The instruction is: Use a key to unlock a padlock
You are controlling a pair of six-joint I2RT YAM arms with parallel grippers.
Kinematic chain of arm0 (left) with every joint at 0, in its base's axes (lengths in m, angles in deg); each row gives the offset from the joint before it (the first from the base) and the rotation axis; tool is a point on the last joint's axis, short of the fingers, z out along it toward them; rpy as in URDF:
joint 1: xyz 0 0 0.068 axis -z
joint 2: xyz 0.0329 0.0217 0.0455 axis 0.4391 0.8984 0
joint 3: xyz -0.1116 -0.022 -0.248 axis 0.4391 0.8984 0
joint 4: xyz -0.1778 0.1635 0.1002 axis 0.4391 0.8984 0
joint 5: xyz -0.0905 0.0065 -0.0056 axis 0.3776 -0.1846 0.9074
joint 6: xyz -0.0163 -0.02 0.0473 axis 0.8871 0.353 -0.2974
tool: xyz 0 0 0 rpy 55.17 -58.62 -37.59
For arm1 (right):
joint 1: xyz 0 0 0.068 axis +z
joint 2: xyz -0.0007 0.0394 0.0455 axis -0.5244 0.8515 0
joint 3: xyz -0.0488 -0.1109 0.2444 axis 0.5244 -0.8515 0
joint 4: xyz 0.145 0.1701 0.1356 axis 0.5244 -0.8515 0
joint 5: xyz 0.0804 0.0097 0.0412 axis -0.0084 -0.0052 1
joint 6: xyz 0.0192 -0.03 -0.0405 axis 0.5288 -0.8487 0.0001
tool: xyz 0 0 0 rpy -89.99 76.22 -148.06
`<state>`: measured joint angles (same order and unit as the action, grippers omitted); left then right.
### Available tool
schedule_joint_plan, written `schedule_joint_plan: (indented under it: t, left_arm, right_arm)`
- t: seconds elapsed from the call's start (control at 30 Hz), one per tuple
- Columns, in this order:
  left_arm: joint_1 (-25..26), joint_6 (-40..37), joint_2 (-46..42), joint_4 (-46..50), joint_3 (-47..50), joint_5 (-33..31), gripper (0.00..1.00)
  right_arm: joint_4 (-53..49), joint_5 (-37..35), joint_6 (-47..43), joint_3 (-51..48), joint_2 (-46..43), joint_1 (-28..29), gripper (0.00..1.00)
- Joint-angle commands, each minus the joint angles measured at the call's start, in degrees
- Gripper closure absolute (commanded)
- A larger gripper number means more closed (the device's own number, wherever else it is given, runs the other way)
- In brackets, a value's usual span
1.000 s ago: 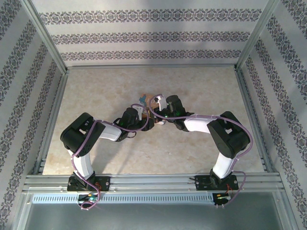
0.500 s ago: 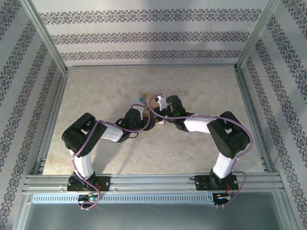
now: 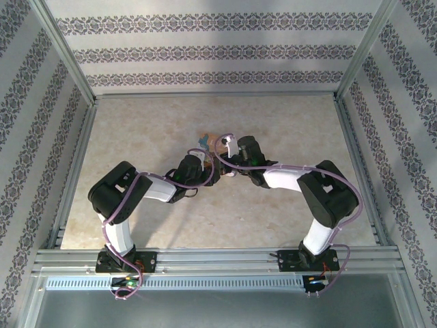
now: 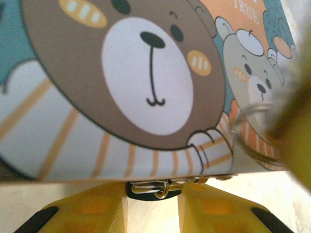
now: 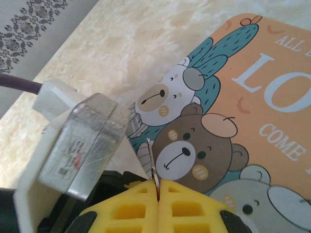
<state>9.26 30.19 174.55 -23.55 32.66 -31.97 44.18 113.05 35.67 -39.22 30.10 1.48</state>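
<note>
The padlock [image 4: 154,187] is a small silvery piece with a dark part, hanging at the near edge of the bear-picture box [image 4: 121,87]. My left gripper [image 4: 153,204] has its yellow fingers against both ends of it. My right gripper [image 5: 158,187] is shut on the key [image 5: 151,154], whose thin blade sticks up over the box [image 5: 252,111]. A wire ring [image 4: 252,132] shows beside a blurred yellow finger at the right of the left wrist view. From above, both grippers, left [image 3: 207,172] and right [image 3: 226,169], meet at the box [image 3: 203,142].
The left arm's silvery wrist block [image 5: 82,145] with its purple cable [image 5: 19,83] stands close on the left of the right gripper. Patterned walls and metal rails [image 3: 75,178] ring the beige table [image 3: 150,123].
The right arm has shifted slightly and its cable loop has moved. Both grippers stay together at the box.
</note>
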Motion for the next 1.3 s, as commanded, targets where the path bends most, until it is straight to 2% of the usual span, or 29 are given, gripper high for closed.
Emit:
schedule_joint_plan:
  t: [0.0, 0.3, 0.43, 0.53, 0.73, 1.27]
  left_arm:
    - [1.2, 0.3, -3.4, 0.9, 0.3, -0.1, 0.71]
    - [1.3, 4.1, -9.7, 7.5, 0.3, 3.4, 0.70]
    - [1.3, 6.3, -11.0, 13.1, -1.5, 6.0, 0.69]
    - [1.3, 8.5, -11.0, 14.7, -2.1, 7.9, 0.69]
    - [1.3, 8.9, -10.8, 15.3, -2.6, 7.9, 0.69]
    - [1.3, 9.7, -10.9, 15.9, -3.4, 7.6, 0.70]
  right_arm:
    - [-1.2, 0.4, 0.5, -1.9, -6.5, -1.3, 1.00]
    - [-10.3, -1.0, -4.0, -14.3, -26.3, -3.3, 1.00]
    - [-11.5, -4.1, -6.3, -21.2, -33.7, -0.9, 1.00]
    - [-11.4, -7.2, -7.6, -24.7, -36.1, 1.4, 1.00]
    - [-10.1, -8.9, -7.3, -26.8, -32.2, 3.6, 1.00]
    - [-2.8, -14.5, -5.9, -22.8, -17.6, 9.5, 1.00]
